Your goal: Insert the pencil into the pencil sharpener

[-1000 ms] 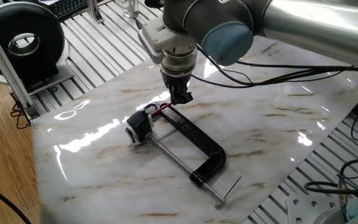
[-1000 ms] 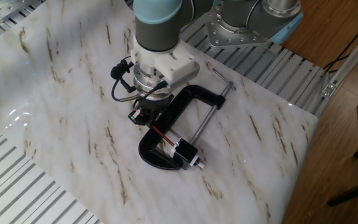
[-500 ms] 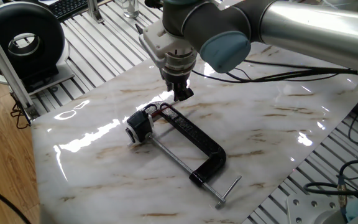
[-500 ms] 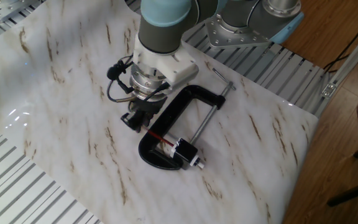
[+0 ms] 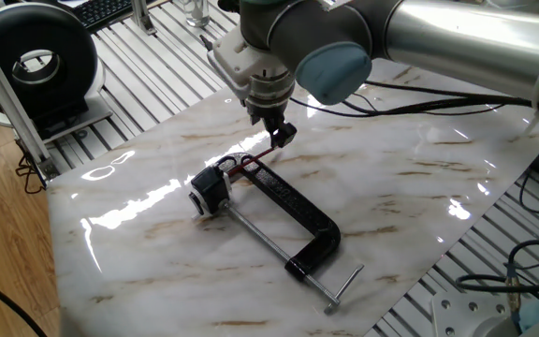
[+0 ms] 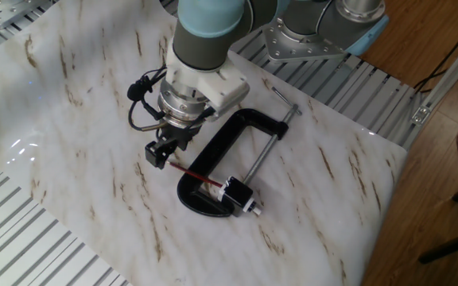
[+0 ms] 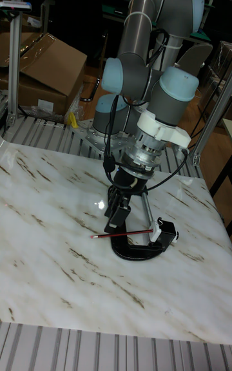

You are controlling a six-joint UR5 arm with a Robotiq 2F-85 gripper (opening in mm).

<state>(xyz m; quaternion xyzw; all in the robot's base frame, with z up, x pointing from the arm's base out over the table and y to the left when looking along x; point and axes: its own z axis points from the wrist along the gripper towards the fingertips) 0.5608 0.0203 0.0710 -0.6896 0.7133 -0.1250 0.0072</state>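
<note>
From my remote seat, I see the gripper (image 6: 159, 152) has swung away from the pencil sharpener (image 6: 238, 195) over the last second, tilting out past the clamp (image 6: 221, 159) toward open worktop (image 6: 70, 159). The pencil (image 6: 195, 175) lies nearly flat with one end at the sharpener's face and the other end close by the gripper's tip. In the tall fixed view the pencil (image 7: 122, 234) runs from the sharpener (image 7: 165, 230) across the clamp's bow, its free end sticking out past the gripper (image 7: 117, 215). The fingers are not closed on the pencil but parted beside it; they are dark and small against the clamp.

My reading: the pencil tip seems to be at or in the sharpener's hole, and the gripper's shift looks like either a push along the pencil's axis or a retreat. If insertion is shallow, I would want a further push along the shaft.
</note>
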